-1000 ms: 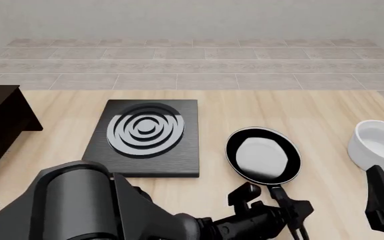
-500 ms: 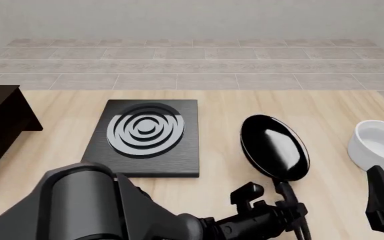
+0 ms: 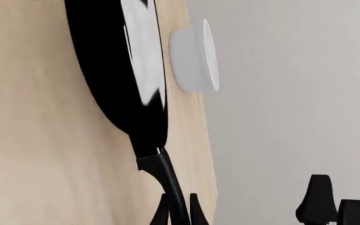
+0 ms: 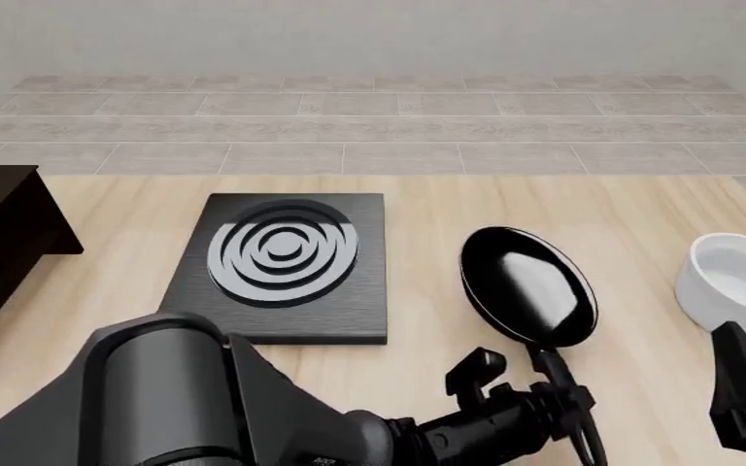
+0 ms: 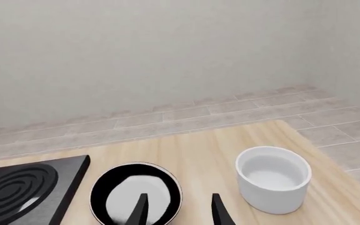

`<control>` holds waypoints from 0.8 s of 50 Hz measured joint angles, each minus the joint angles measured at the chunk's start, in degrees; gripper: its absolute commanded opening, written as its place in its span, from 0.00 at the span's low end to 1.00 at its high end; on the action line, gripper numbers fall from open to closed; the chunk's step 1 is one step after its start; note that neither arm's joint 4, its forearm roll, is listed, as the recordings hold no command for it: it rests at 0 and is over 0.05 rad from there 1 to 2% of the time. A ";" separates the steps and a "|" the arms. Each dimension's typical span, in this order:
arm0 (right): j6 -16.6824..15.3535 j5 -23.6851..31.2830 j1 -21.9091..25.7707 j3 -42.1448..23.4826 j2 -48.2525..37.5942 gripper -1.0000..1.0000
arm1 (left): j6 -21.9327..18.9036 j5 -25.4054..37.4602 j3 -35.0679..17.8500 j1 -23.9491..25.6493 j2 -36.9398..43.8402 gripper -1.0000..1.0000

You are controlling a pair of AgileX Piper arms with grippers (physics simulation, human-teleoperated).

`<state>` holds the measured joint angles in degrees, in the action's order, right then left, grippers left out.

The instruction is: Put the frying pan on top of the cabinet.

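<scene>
The round black frying pan with the glossy grey-white inside (image 4: 530, 299) sits right of centre over the light wooden table (image 4: 606, 223), between the black square slab with grey concentric rings (image 4: 285, 267) and the deep white bowl (image 4: 737, 288). In the front view it's tipped, inside facing up and toward you; the left wrist view shows it nearly edge-on (image 3: 125, 70). Whether its bottom touches the table, you can't tell from these views.

Your left gripper (image 4: 558, 408) has its jaws closed narrow on the pan's long thin black handle, just behind where it meets the bowl of the pan. In the left wrist view the handle runs straight down between the fingertips (image 3: 178, 212).

Your right gripper (image 5: 178, 210) is off to the right, near the white bowl (image 5: 273, 178), jaws apart with nothing between them. Its camera looks out over pan (image 5: 136, 198), bowl and slab (image 5: 24, 190).

The very dark brown boxy wooden cabinet (image 4: 4, 233) is at the far left edge of the table, well apart from the pan, with the slab in between.
</scene>
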<state>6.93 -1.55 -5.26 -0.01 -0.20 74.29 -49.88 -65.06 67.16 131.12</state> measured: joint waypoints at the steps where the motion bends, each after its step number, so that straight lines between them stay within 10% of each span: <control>1: -0.03 0.00 0.02 0.00 0.00 1.00 | 0.46 -0.02 0.01 -0.07 -0.01 0.00; 12: -0.34 -0.03 0.27 0.00 -0.02 1.00 | 2.73 1.41 4.32 -1.50 -2.87 0.00; 40: -1.03 -0.24 0.75 -0.02 -0.36 1.00 | -8.71 9.03 17.98 -7.59 -26.17 0.00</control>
<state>5.89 -1.79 -4.52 -0.02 -0.56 65.58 -40.85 -47.08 59.56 104.95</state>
